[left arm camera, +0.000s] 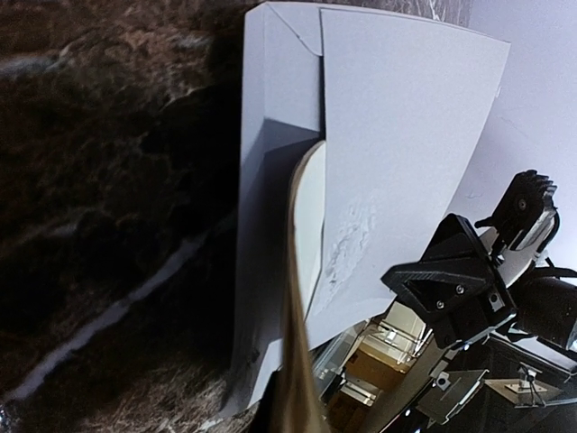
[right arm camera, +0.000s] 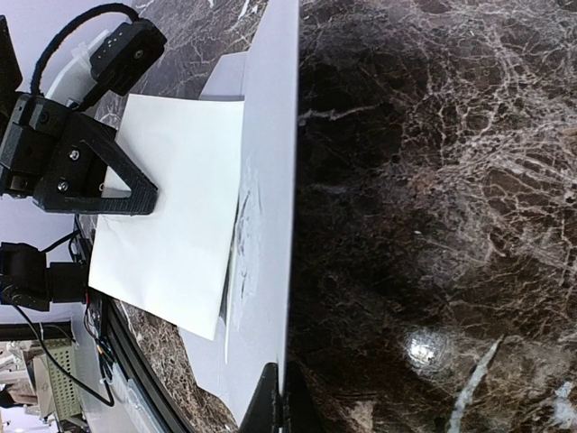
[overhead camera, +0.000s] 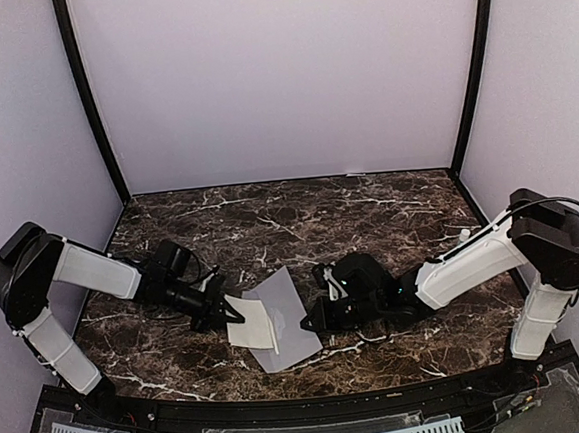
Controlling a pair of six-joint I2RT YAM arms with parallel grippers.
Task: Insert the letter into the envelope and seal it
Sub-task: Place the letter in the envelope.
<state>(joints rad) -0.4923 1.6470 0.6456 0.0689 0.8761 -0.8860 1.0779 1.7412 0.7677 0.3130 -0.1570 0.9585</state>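
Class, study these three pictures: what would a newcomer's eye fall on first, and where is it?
Two black-and-white arms meet at the middle of a dark marble table. Between them is a pale grey envelope with a cream letter partly tucked in. The left hand pinches the letter; the right hand grips the envelope's edge.

The table has a dark brown marble top with thin white veins. It is glossy, and in the right wrist view it reflects a small spot of light. One envelope lies on it, near the front edge and a little left of the middle, turned at an angle to that edge. Its body is flat on the stone and its flap is raised. A letter rests on the left part of the envelope and sticks out beyond it to the left. Whether this free edge touches the table, I cannot tell.
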